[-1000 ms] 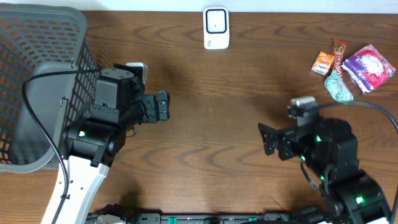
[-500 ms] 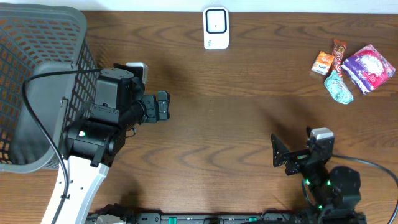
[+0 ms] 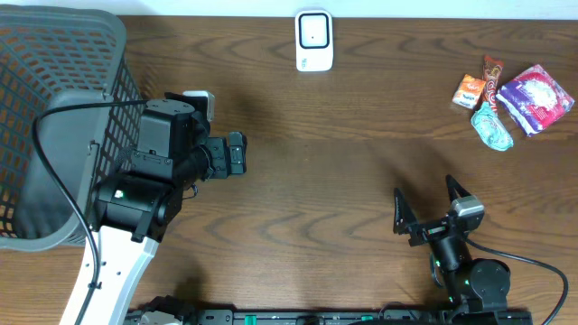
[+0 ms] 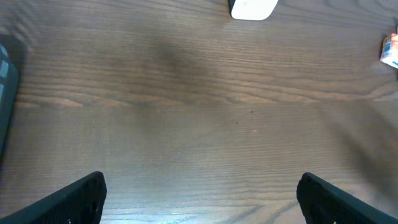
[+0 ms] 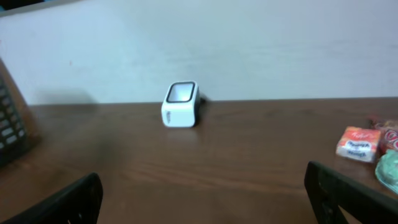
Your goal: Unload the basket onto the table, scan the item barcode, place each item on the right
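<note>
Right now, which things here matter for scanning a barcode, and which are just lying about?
For the job: white scanner; snack packets, one to be scanned; left gripper and right gripper, both open.
Lying about: grey mesh basket.

Looks like a mock shop checkout set up in a robotics lab. Shop side: small white box-shaped scanner with a dark window (image 3: 314, 41) standing at the far edge of a dark brown wood-grain counter (image 3: 316, 181), grey plastic mesh basket (image 3: 54, 99) at far left, pile of small colourful snack packets (image 3: 533, 97) at far right. Lab side: two black robot arms (image 3: 149, 181) based at the near edge, plain white wall (image 5: 249, 43) behind the counter.
</note>
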You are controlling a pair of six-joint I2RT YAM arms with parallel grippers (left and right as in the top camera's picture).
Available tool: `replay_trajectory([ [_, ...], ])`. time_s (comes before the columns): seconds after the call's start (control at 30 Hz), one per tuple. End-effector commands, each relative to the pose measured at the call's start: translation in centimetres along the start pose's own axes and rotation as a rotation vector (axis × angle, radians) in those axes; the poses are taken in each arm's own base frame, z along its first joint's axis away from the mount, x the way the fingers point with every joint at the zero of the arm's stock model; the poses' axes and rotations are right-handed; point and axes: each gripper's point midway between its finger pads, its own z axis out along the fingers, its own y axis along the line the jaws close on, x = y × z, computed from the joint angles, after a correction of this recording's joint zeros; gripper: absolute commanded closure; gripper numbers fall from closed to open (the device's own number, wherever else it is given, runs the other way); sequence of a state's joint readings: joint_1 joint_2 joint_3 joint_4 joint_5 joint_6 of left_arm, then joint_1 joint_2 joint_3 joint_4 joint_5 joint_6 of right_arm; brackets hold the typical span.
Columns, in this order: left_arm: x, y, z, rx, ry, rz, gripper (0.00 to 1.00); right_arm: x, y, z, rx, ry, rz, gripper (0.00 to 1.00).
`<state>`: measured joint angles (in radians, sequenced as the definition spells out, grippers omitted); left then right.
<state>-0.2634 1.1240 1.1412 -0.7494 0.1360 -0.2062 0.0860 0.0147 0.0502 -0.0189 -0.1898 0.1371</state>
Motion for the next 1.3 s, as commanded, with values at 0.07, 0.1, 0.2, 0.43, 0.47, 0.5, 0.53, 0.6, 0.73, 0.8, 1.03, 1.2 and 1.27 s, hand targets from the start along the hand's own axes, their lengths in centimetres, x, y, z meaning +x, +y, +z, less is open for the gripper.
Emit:
replay_trajectory([
  [0.07,-0.4,-0.1,-0.2,0.005,-0.01,0.004,0.02,0.4,-1.5,0.1,0.075,-0.034,-0.001,0.01],
  [0.1,-0.4,-0.1,-0.2,0.005,-0.01,0.004,0.02,0.5,-1.6,0.1,0.079,-0.027,0.0,0.01],
  [0.2,-0.4,-0.1,-0.2,0.005,-0.01,0.004,0.02,1.3,-1.8,0.1,0.091,0.004,-0.01,0.01],
  [0.43,-0.4,-0.1,-0.2,0.005,-0.01,0.004,0.02,3.0,-2.4,0.0,0.117,0.073,-0.021,0.01],
  [0.47,-0.4,-0.1,-0.2,0.005,-0.01,0.004,0.02,2.9,-2.6,0.0,0.125,0.072,-0.021,0.01],
  [0.5,-0.4,-0.1,-0.2,0.005,-0.01,0.004,0.02,2.9,-2.7,-0.1,0.13,0.071,-0.021,0.01],
  [0.53,-0.4,-0.1,-0.2,0.005,-0.01,0.004,0.02,2.9,-2.9,-0.1,0.138,0.071,-0.021,0.01],
  [0.6,-0.4,-0.1,-0.2,0.005,-0.01,0.004,0.02,2.9,-3.2,-0.1,0.158,0.069,-0.022,0.01],
  [0.73,-0.4,-0.1,-0.2,0.005,-0.011,0.004,0.02,2.9,-3.3,-0.1,0.162,0.073,-0.047,0.01],
  [0.8,-0.4,-0.1,-0.2,0.005,-0.01,0.004,0.02,2.9,-3.3,-0.1,0.159,0.074,-0.056,0.01],
  [1.03,-0.4,-0.1,-0.2,0.005,-0.01,0.004,0.02,2.9,-3.3,-0.1,0.158,0.077,-0.096,0.01],
  [1.2,-0.4,-0.1,-0.2,0.005,-0.01,0.004,0.02,2.8,-3.1,-0.1,0.147,0.074,-0.096,0.01],
  [1.27,-0.4,-0.1,-0.2,0.005,-0.01,0.004,0.02,2.8,-3.1,-0.1,0.148,0.074,-0.096,0.01],
])
